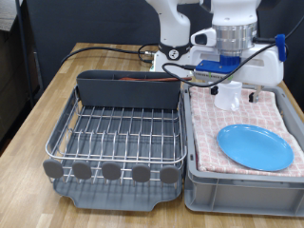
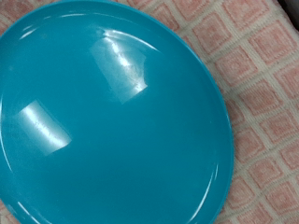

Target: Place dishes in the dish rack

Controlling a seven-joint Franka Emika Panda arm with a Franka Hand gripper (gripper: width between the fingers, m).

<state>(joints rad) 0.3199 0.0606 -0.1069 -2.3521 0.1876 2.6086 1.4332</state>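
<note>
Gripper [image 1: 233,92] hangs over the far part of the grey tub [image 1: 195,180], at the exterior view's right, above the pink checked cloth [image 1: 214,119]. Fingers are small and partly lost against the white hardware; they are spread apart. What looks like a white cup shows just below them. The wrist view shows no fingertips at all.

Key relation: the light-blue plate [image 1: 255,147] lies flat on the cloth, nearer the camera than the gripper and slightly to the right of it in the exterior view, below finger level. A gap of cloth shows between the two in the exterior view; no contact. The plate is round, so no long axis to line up with; its rim is the only edge on offer. The wrist view is nearly filled by the plate [image 2: 107,121], glossy with window glare, checked cloth showing along one side. So the hand looks down onto it from close above.

Arm pose: the white arm [image 1: 173,24] comes down from the far edge of the scene, wrist roughly vertical, hand pointing straight down. A blue fitting and black cables sit by the wrist.

Dish rack [image 1: 119,133] sits on the wooden desk [image 1: 38,114] at the left, touching or just beside the tub. Wire grid looks bare; no dish seen on it. The tall grey back compartment [image 1: 128,92] has something reddish-brown at its top edge, too small to name. Mug and spoon not made out with confidence.
</note>
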